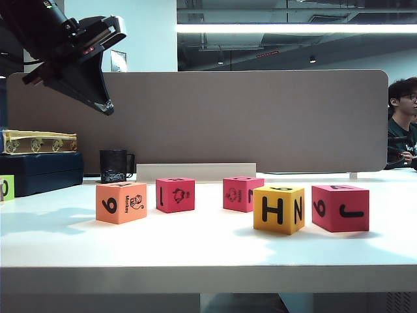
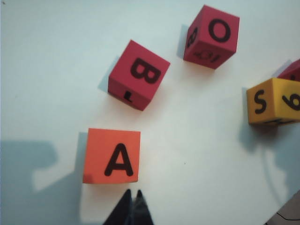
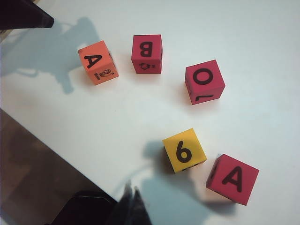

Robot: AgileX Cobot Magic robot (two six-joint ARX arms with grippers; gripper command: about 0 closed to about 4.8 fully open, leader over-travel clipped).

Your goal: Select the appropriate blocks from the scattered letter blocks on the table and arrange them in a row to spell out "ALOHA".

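Both grippers, left (image 2: 131,193) and right (image 3: 131,191), closed and empty above table (image 1: 195,251); open left before descending squarely over orange block (image 2: 112,155).

Orange block (image 1: 121,202): "9", "Monkey" in front, "A" on top. Yellow block (image 1: 279,208): "H", "N", top "6". Pink-red blocks carried "B" (image 3: 146,53), "O" (image 3: 204,81), and "A" on top, "J" in front (image 1: 340,207).
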